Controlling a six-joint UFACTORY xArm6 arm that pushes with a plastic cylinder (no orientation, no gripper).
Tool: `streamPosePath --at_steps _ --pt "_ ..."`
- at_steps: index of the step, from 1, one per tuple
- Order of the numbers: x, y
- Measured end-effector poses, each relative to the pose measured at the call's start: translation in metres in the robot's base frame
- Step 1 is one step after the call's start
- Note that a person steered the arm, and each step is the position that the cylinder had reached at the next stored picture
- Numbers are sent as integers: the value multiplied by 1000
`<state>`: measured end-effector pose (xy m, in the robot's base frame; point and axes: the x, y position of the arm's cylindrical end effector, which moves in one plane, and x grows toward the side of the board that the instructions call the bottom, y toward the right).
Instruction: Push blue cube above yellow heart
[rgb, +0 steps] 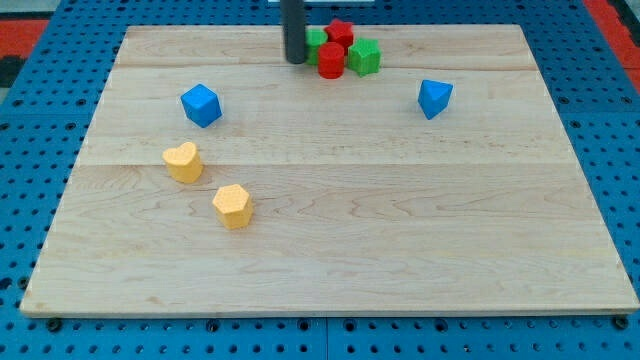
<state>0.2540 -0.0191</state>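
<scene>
The blue cube (201, 105) lies on the wooden board (330, 250) at the view's left. The yellow heart (183, 161) lies just below it, slightly to the left, with a small gap between them. My tip (297, 61) is at the view's top centre, well to the right of and above the blue cube. It stands right beside the left edge of a cluster of red and green blocks.
A yellow hexagonal block (233, 206) lies below and right of the heart. A blue triangular block (434, 98) lies at the right. At the top centre sit a red cylinder (331, 60), a red block (340, 32), a green cylinder (364, 56) and a green block (316, 39).
</scene>
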Motion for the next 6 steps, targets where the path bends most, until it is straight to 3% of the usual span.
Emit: streamPosePath --at_steps 3,6 --pt "6 -98" --pt "6 -115"
